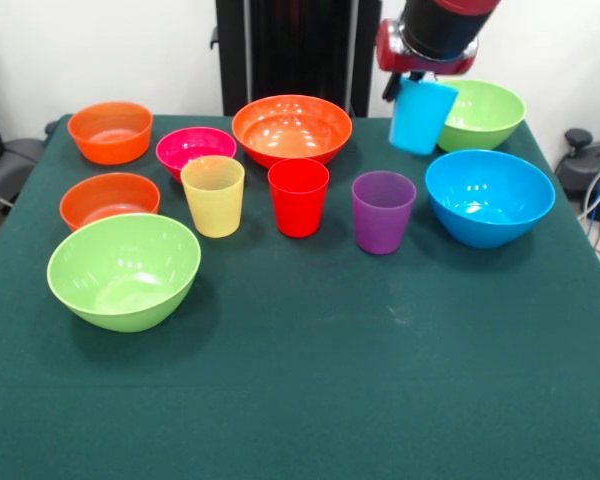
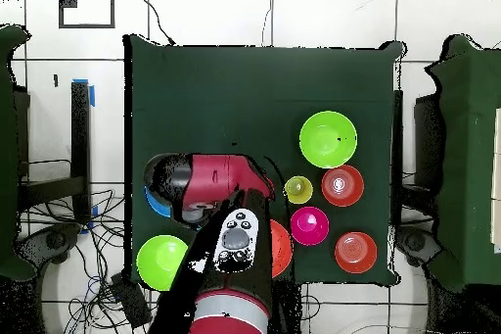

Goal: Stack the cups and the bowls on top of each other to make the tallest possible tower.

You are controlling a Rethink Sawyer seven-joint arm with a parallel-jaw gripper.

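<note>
Light blue plastic tumbler (image 1: 421, 115) hangs tilted above the green tablecloth (image 1: 310, 380), clamped in the gripper (image 1: 412, 82). It hovers between the far lime green bowl (image 1: 483, 114) and the wide orange bowl (image 1: 292, 128).

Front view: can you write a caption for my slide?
Robot gripper lifts the light blue cup above a table of bowls.

Robotics lab or test room. Red and black arm (image 2: 220, 242) mounted at a table (image 1: 300, 400) with a dark green cloth, white tiled floor (image 2: 254, 17), loose cables (image 2: 68, 242) on the floor beside the table, black pedestal column (image 1: 290, 50), plain white wall (image 1: 100, 50) behind.
</note>
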